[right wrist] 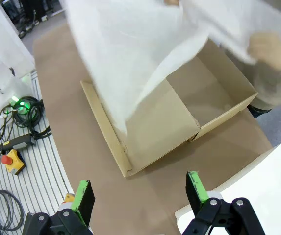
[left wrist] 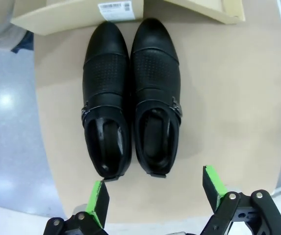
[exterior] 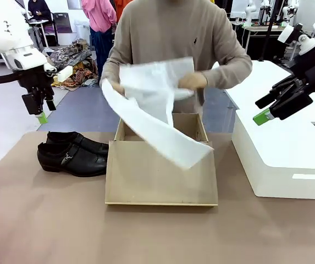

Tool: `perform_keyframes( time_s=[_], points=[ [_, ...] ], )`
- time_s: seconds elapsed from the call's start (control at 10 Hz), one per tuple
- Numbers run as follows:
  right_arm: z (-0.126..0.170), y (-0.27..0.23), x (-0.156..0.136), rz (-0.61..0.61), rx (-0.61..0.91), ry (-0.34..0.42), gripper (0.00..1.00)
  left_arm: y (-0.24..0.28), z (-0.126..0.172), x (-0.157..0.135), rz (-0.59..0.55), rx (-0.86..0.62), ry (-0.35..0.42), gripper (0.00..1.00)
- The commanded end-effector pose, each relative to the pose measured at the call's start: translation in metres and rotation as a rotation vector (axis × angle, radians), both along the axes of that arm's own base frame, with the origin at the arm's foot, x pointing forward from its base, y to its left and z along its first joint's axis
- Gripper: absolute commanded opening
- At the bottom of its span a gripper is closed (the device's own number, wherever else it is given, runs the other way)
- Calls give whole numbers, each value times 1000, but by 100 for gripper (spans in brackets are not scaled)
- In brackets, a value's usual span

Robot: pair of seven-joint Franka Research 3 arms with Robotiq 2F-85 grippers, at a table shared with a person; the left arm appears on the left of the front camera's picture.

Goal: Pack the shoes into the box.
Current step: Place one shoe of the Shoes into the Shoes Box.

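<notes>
The left pincer point(left wrist: 152, 188), wide open and empty, hangs over the shoes point(left wrist: 130, 98) on the tabletop point(left wrist: 228, 98) beside the open box point(exterior: 157, 181). The right pincer point(right wrist: 140, 188) gapes empty too; a person's tissue paper point(exterior: 152, 88) hides part of the box.

Glossy black shoes point(exterior: 72, 154), silver buckles showing, stand upright side by side at the box's nine o'clock, with their pointed toes aimed at three o'clock, close to its wall. The tan cardboard box point(exterior: 152, 181) is open, its lid lying flat toward six o'clock.
</notes>
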State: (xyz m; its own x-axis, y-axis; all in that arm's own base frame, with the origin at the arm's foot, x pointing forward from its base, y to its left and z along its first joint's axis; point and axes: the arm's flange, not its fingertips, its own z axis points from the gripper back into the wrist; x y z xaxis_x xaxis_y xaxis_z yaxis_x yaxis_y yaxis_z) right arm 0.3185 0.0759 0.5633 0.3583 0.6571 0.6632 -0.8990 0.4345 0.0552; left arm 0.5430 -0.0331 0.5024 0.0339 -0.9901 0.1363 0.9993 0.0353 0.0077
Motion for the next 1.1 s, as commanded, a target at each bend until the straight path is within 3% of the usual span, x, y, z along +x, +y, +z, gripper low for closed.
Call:
perform_keyframes(
  time_s=[0.0,0.3,0.4,0.8,1.0],
  points=[
    [1,1,1,15,24,-4,100,-1,-1,17,-9,5,27,100],
    [1,1,1,15,24,-4,100,-2,-11,24,-50,7,18,100],
    [1,1,1,15,24,-4,100,-5,-16,22,-8,8,22,100],
    [1,1,1,15,24,-4,100,-5,-16,22,-8,8,22,100],
    [1,1,1,15,24,-4,100,-6,-20,34,-6,21,40,100]
  ],
)
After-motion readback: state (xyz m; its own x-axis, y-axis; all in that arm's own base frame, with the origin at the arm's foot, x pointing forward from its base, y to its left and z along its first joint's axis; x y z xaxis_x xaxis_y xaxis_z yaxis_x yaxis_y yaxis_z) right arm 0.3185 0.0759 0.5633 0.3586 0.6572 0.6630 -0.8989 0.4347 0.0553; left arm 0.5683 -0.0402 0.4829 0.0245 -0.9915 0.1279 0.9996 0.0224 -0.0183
